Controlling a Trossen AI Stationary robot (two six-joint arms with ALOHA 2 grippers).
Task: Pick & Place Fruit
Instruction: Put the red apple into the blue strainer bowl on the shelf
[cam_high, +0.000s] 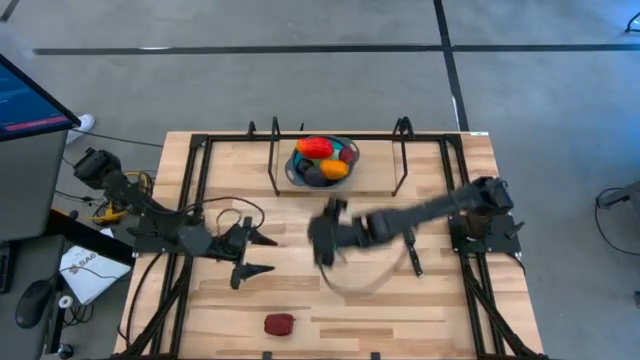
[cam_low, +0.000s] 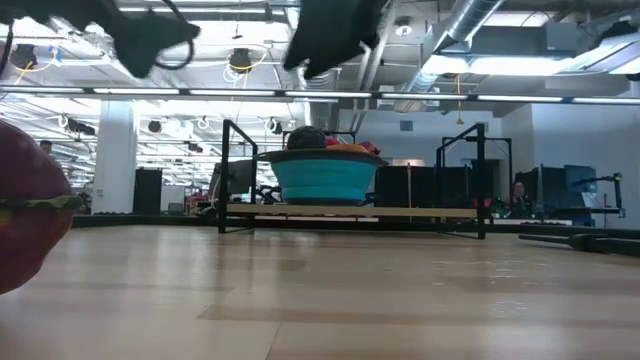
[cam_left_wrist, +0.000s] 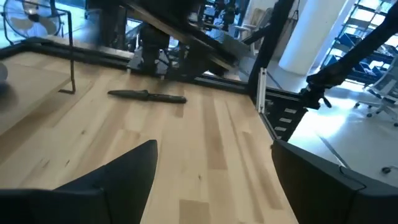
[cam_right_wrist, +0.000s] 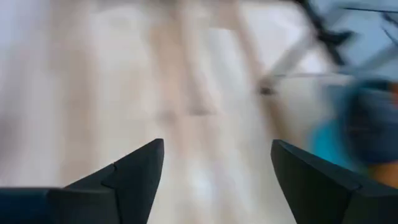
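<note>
The table (cam_high: 400, 300) is a pale wooden butcher-block top of long glued planks with a smooth, faintly glossy grain, edged by a thin black metal tube frame (cam_high: 273, 160). A round blue bowl (cam_high: 322, 163) with a smooth plastic look stands at the far middle of the table, beyond the right gripper (cam_high: 325, 243), and holds a small heap of toy fruit (cam_high: 325, 160): a larger rounded red-orange piece (cam_high: 314, 147) on top, a smaller orange one (cam_high: 334, 169), a dark, almost black one and a maroon one at the rim. One more piece, a dull red lumpy toy fruit (cam_high: 279, 324), lies alone near the front edge of the table, well apart from both grippers, on the near side of the left gripper (cam_high: 250, 250); in the low view it looms at the frame's edge as a maroon rounded shape with an olive band (cam_low: 25, 215). The right gripper hangs above the bare middle of the table, between the bowl and the lone fruit, its two dark wedge-shaped fingers (cam_right_wrist: 134, 168) spread wide with only blurred wood between them; it holds nothing. The left gripper sits above the table's left side, its matte black fingers (cam_left_wrist: 134, 165) likewise wide apart and empty, touching nothing.
</note>
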